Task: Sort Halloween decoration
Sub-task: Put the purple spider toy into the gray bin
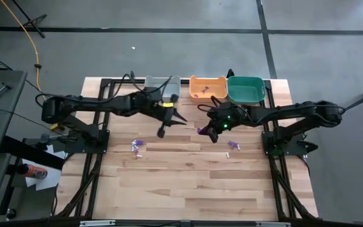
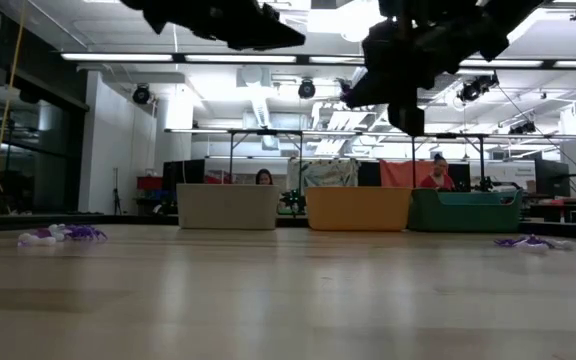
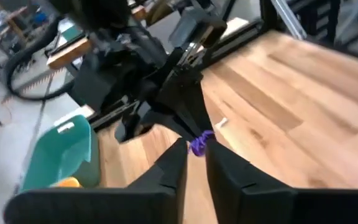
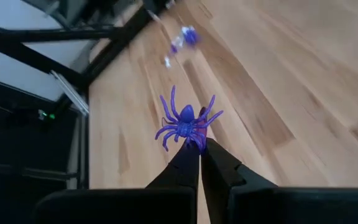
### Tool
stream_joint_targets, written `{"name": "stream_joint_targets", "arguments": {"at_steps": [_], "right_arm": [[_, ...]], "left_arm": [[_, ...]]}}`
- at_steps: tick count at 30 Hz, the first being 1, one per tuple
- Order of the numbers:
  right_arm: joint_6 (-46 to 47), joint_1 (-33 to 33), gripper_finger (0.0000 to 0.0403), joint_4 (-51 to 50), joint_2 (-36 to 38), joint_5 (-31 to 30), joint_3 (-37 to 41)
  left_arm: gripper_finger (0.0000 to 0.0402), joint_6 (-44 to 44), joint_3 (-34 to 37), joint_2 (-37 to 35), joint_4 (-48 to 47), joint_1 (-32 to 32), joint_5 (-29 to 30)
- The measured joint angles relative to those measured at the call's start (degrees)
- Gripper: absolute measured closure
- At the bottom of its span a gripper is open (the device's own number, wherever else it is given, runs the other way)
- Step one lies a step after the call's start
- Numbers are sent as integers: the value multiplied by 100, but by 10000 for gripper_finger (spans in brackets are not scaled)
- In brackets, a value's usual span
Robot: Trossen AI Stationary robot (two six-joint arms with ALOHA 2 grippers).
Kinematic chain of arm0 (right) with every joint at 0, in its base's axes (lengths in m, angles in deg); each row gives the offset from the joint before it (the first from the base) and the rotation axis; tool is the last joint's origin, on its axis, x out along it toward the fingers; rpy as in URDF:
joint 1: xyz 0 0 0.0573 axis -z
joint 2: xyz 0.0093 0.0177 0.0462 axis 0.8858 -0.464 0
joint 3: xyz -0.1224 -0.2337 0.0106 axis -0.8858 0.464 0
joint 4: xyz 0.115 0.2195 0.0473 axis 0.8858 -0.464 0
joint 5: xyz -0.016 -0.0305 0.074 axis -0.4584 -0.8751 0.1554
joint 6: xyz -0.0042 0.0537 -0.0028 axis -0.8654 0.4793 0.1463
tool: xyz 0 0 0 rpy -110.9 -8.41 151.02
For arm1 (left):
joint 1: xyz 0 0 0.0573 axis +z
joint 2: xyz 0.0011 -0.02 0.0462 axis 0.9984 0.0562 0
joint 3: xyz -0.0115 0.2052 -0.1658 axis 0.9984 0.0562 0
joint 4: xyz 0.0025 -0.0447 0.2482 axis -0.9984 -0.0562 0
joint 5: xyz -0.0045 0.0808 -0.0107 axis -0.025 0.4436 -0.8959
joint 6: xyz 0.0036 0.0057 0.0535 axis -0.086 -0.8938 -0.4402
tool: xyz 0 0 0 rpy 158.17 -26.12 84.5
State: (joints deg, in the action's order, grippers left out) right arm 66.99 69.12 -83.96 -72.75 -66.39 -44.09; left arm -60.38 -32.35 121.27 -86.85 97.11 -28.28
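**Purple spider pinched in right gripper above the table**

Right gripper [image 4: 199,144] is seen closed, its two dark fingertips pinching a small purple plastic spider [image 4: 185,126] by the body, legs splayed beyond the tips. In the high view this gripper [image 1: 212,133] is held above the light wooden table [image 1: 194,183], with the orange plastic bin [image 1: 207,87] and the teal plastic bin [image 1: 245,89] just beyond it at the table's far edge. A small scatter of purple and white trinkets [image 1: 233,145] is found on the wood close beside it, on the near side.

Left gripper [image 1: 162,130] is held over the table too, facing the right one; its fingers [image 3: 166,174] are parted by a narrow gap and nothing is seen between them. A grey plastic bin [image 1: 161,84] is placed just behind it, and a second cluster of purple trinkets [image 1: 137,146] is laid on the wood near it, toward the table's front. In the low view both clusters [image 2: 61,235] are seen flat on the tabletop, well apart.
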Motion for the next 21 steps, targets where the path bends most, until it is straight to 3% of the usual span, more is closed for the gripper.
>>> {"name": "stream_joint_targets", "arguments": {"at_steps": [9, 21], "right_arm": [[159, 227, 403, 380, -65, 186, -4], [166, 235, 403, 374, -67, 238, -2]], "left_arm": [[285, -1584, -360, 636, 12, -101, 252], [280, -2306, -352, 788, 183, -264, 587]]}}
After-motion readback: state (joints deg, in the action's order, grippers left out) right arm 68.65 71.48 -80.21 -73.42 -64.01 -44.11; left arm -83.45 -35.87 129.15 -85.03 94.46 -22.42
